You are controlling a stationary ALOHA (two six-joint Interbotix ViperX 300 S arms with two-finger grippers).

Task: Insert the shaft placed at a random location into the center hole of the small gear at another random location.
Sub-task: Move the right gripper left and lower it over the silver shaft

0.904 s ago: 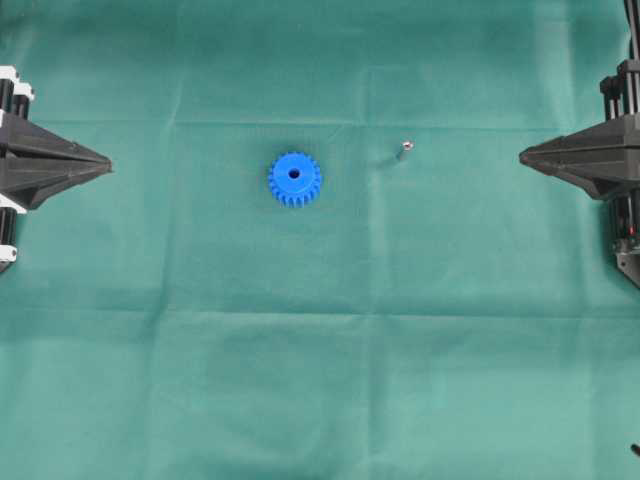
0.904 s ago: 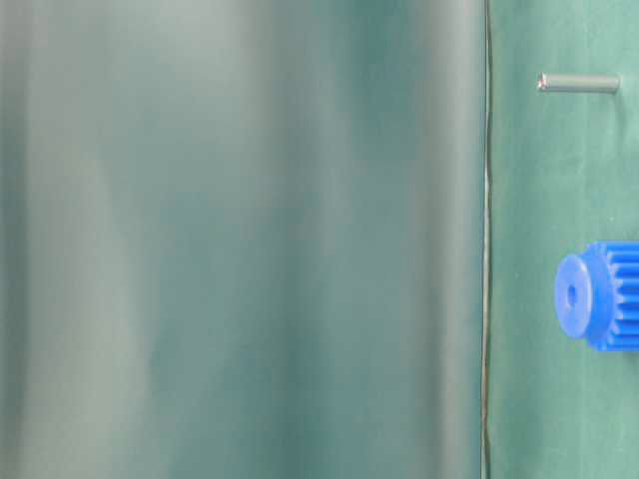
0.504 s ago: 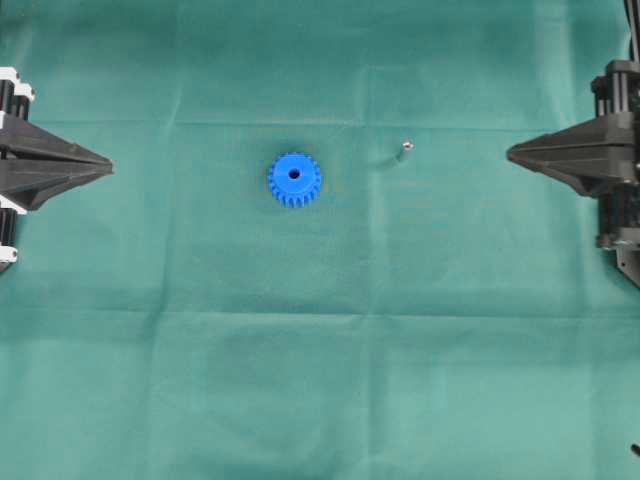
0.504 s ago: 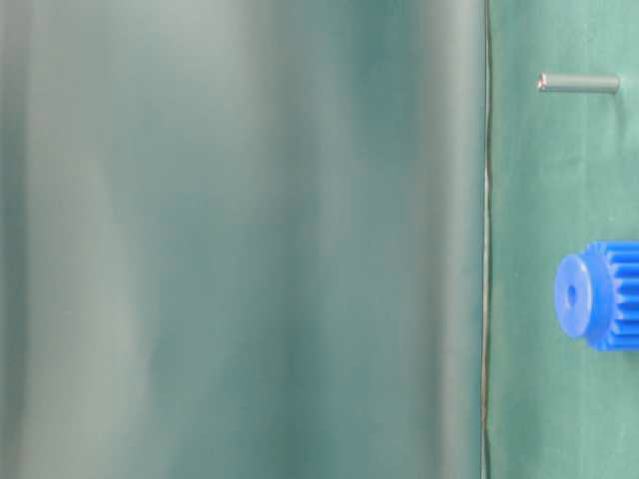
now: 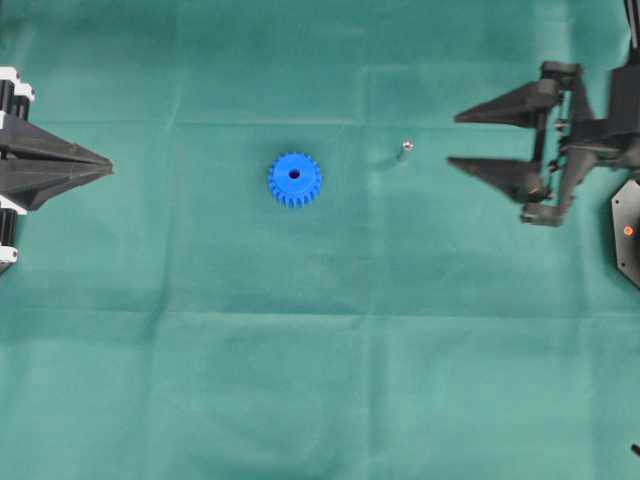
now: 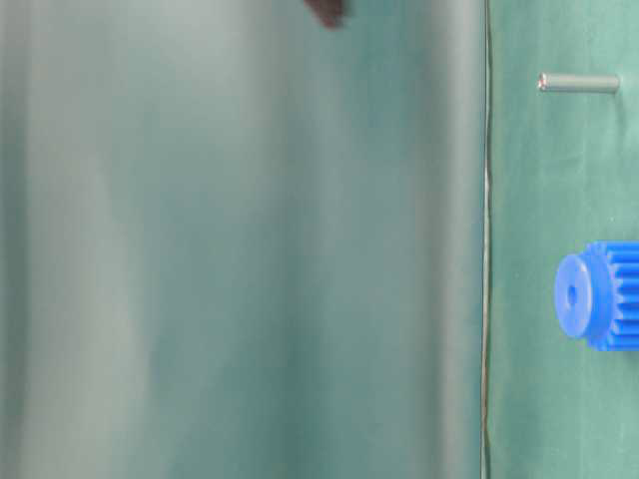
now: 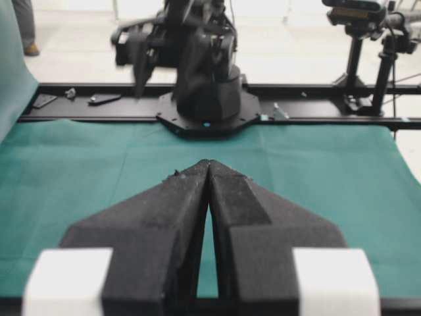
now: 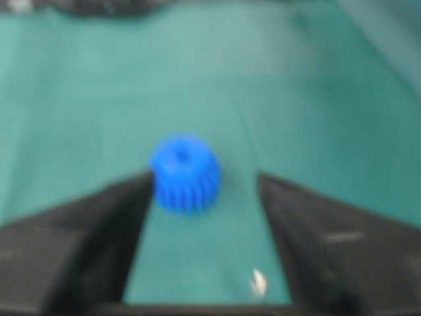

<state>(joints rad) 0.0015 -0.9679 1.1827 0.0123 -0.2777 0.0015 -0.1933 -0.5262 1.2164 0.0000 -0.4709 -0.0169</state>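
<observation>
The green cloth [image 5: 300, 350] lies as before. The right gripper [image 5: 455, 140] has changed most: a moment ago its fingers met in a point at the right edge, and now they are spread wide, empty, and reach further in toward the shaft [image 5: 405, 149]. The left gripper [image 5: 108, 167] has stayed at the left edge, fingers pressed together on nothing. The gear [image 5: 294, 179] (hole [image 5: 294, 174] facing up) and the shaft have not moved; the shaft stands well right of the gear.
</observation>
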